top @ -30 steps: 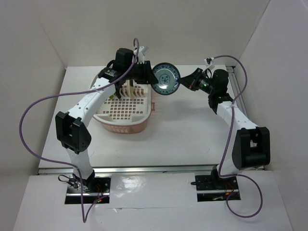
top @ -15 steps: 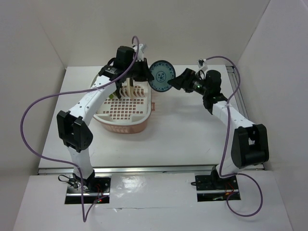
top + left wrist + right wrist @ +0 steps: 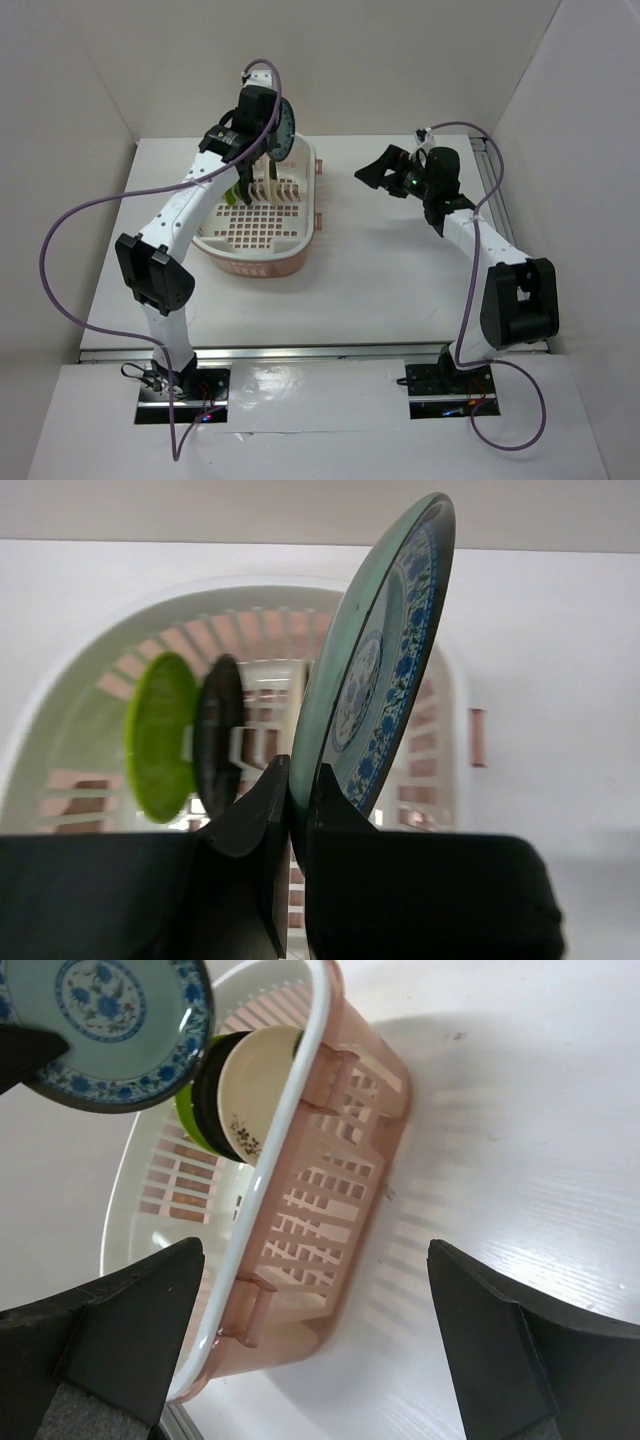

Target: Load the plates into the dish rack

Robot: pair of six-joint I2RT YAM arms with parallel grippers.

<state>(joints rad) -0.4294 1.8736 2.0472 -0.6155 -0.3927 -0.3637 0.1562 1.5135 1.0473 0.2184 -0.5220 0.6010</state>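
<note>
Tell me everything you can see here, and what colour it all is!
patterned plate: one, teal-blue, held on edge over the dish rack
green plate: one, lime, standing in the rack
black plate: one, glossy black, beside the green plate
cream plate: one, cream with a dark spot, next to the black plate
dish rack: one, white and pinkish, on the table
table: one, white
cables: two, purple, looping from the arms
left gripper: one, black, shut on the patterned plate
right gripper: one, black, open, empty, right of the rack

Glossy teal plate, plastic rack, apparently matt table
</note>
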